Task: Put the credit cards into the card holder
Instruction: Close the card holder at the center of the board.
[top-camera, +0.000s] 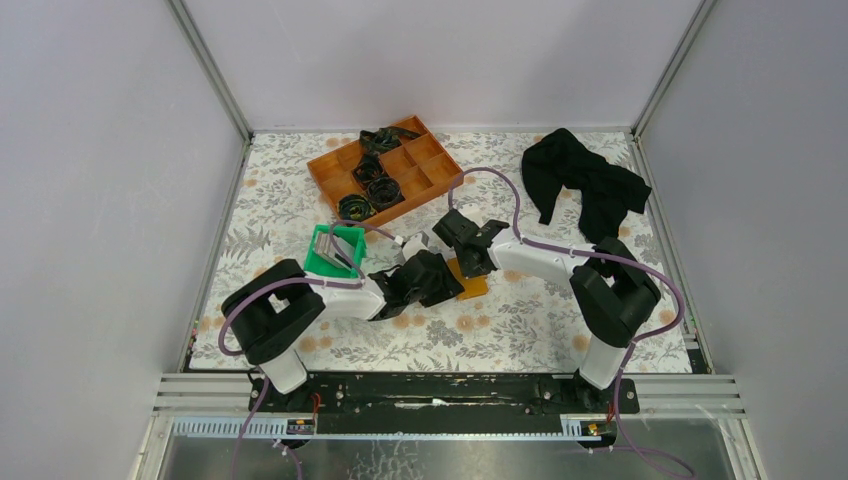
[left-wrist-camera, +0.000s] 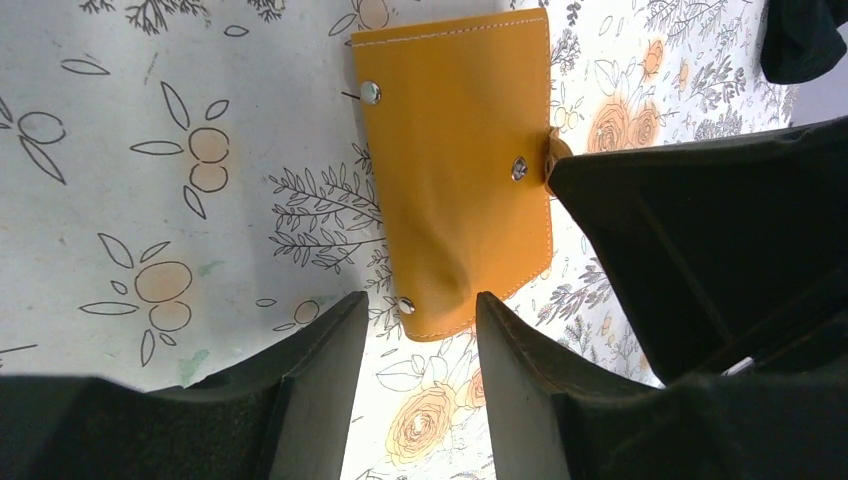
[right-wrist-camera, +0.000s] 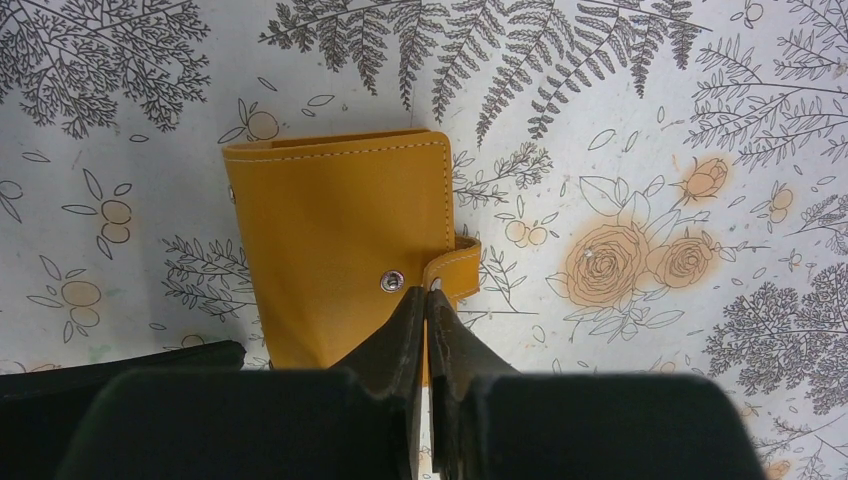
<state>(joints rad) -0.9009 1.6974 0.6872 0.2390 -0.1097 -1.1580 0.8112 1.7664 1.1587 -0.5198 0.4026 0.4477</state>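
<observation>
Risk: card holder (right-wrist-camera: 340, 240) lies closed. If right gripper (right-wrist-camera: 428, 295) tugs snap tab (right-wrist-camera: 458, 265) with body unpinned, we expect holder to slide on tabletop (right-wrist-camera: 620, 130).
Right fingers pressed together at tab; we cannot tell if pinching.
Left gripper (left-wrist-camera: 418, 315) fingers apart, empty, above holder's lower edge.
Holder flat, centre of top view; long axis top-to-bottom in wrist frames, tab pointing right.

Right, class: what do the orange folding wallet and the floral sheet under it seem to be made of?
The orange-tan folding wallet looks like leather or faux leather, smooth and matte: pale stitching lines its edges, metal snap studs dot it. The floral-printed sheet looks like paper or vinyl; its flat print leaves that open.
</observation>
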